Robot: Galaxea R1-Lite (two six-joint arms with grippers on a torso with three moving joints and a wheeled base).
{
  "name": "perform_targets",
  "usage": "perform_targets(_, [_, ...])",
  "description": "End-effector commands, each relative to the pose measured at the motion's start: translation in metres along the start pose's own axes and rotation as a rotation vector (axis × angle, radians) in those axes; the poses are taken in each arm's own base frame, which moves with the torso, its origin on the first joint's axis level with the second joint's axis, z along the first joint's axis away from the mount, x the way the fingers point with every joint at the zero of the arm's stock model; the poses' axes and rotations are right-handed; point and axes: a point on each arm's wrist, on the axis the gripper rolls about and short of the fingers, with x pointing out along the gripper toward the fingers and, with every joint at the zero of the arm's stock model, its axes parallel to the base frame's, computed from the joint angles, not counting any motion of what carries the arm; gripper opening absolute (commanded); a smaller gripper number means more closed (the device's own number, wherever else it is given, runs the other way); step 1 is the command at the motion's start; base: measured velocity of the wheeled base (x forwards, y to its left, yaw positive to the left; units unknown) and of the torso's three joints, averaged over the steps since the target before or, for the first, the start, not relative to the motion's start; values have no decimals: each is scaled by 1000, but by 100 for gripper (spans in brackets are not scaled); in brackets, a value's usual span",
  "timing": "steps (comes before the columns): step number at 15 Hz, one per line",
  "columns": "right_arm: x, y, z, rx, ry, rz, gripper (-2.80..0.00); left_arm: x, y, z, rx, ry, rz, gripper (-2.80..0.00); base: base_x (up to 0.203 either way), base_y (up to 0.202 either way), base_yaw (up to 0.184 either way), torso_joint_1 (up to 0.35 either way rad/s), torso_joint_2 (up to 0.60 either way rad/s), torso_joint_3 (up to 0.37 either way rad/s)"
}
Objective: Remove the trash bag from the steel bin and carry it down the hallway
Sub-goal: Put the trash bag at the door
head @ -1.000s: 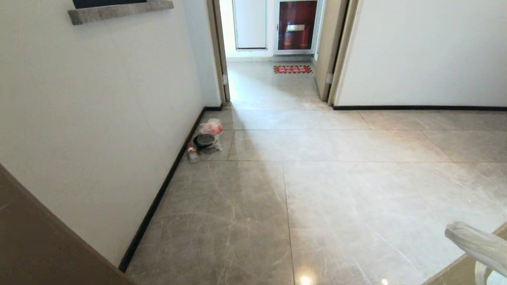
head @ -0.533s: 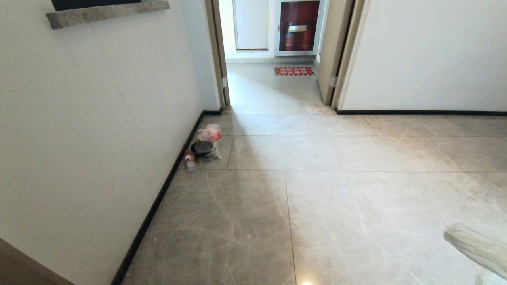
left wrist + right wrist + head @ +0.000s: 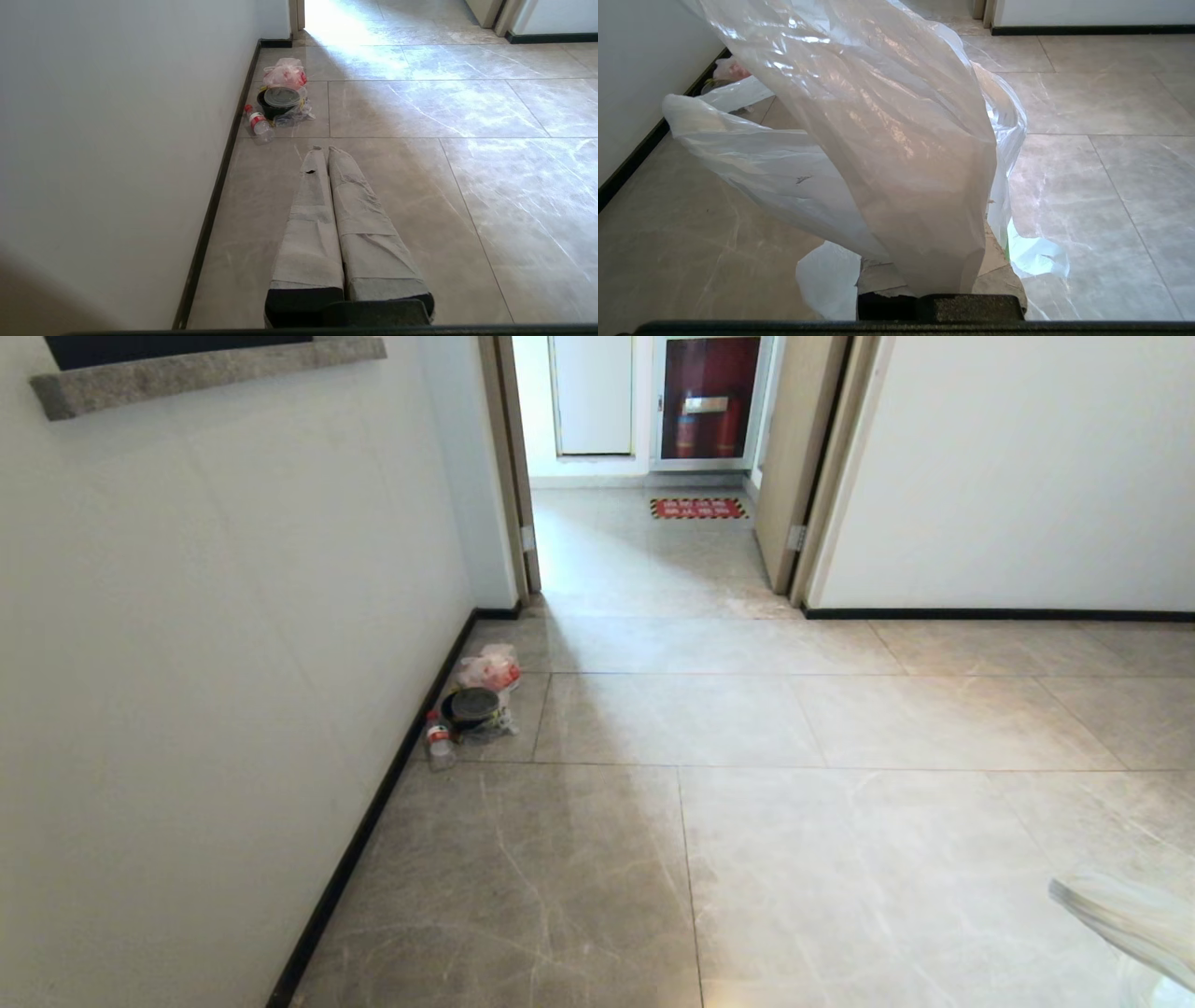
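The trash bag point(image 3: 896, 140), thin translucent white plastic, hangs over my right gripper and fills most of the right wrist view. The gripper is shut on it; only the bases of its taped fingers point(image 3: 878, 280) show under the plastic. A strip of the bag point(image 3: 1120, 919) shows at the head view's lower right. My left gripper point(image 3: 324, 150) is shut with nothing in it and points along the hallway floor point(image 3: 747, 728) beside the left wall. The steel bin is out of view.
Against the left wall's black baseboard lies a small pile: a bag with red print point(image 3: 490, 665), a round black container with a clear lid point(image 3: 473, 705) and a plastic bottle point(image 3: 439, 744). Ahead is an open doorway point(image 3: 644, 551) with a red floor mat point(image 3: 698, 508).
The whole head view has shifted: the pile and floor joints sit lower and the brown edge at lower left is gone, so the camera has moved forward. Both arms hold still.
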Motion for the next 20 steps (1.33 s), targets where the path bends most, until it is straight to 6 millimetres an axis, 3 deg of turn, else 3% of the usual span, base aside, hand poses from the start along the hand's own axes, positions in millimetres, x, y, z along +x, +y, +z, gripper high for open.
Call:
perform_targets(1, [-3,0,-1,1,-39,0,-280,0,0,0,0,1,-1,-280,200,0,-2,2,-1,2])
perform_targets(20, [-3,0,-1,-1,-39,0,-280,0,0,0,0,-1,0,-280,192,0,0,2,3,2])
